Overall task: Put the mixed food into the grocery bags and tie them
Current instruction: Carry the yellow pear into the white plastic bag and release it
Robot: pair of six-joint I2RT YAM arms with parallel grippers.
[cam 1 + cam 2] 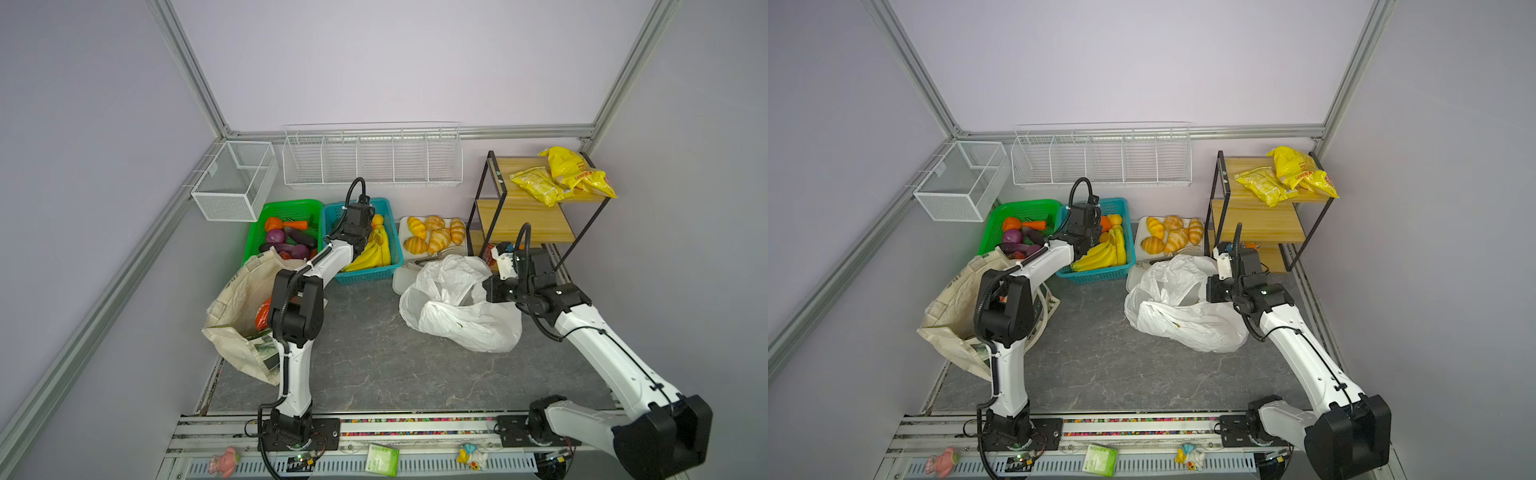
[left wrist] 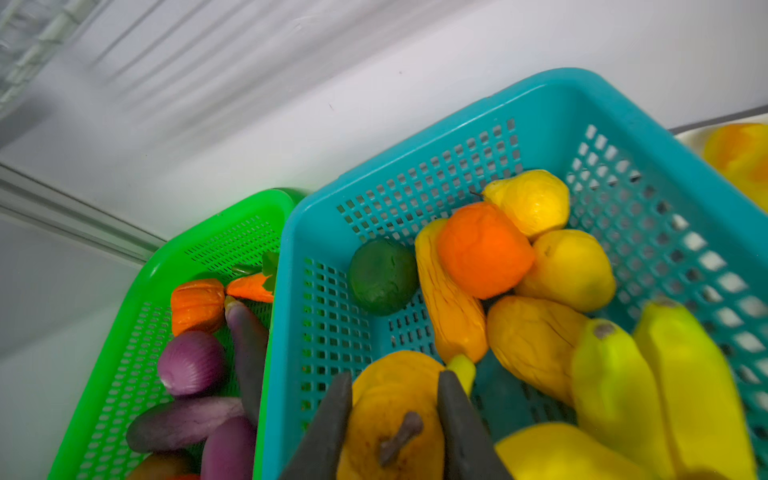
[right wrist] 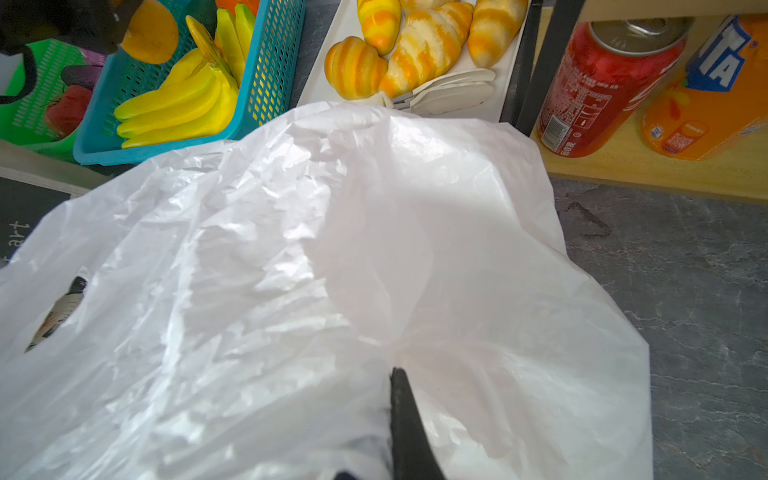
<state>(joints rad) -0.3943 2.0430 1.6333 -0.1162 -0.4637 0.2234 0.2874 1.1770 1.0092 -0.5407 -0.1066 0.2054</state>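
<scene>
**Operator:** What was the status, from the largest item down?

**Technician:** On the desk (image 1: 374, 353), the canvas tote (image 1: 237, 303) lay on the left arm's side of the teal basket (image 1: 365, 276), nearer the robot. One red packet (image 1: 262, 318) showed in its mouth. The plastic carrier bag (image 1: 457, 316) lay on the right arm's side of that basket. The right pincer (image 3: 395, 372) was closed on a fold of the bag's film. The left pincer (image 2: 395, 376), over the basket, gripped one ochre toy fruit (image 2: 386, 424) between both fingers.

**Operator:** What faults were possible?

**Technician:** The fruit could probably slip free in transit, because two narrow fingers bore on a smooth, curved skin. The thin film could slide out or tear under pull, which would collapse the bag mouth.

**Operator:** Quantities?

**Technician:** Two bags, two pincers and one gripped fruit. Lying in the basket were one banana bunch (image 1: 374, 253), one orange fruit (image 2: 484, 249) and one green fruit (image 2: 382, 276).
</scene>
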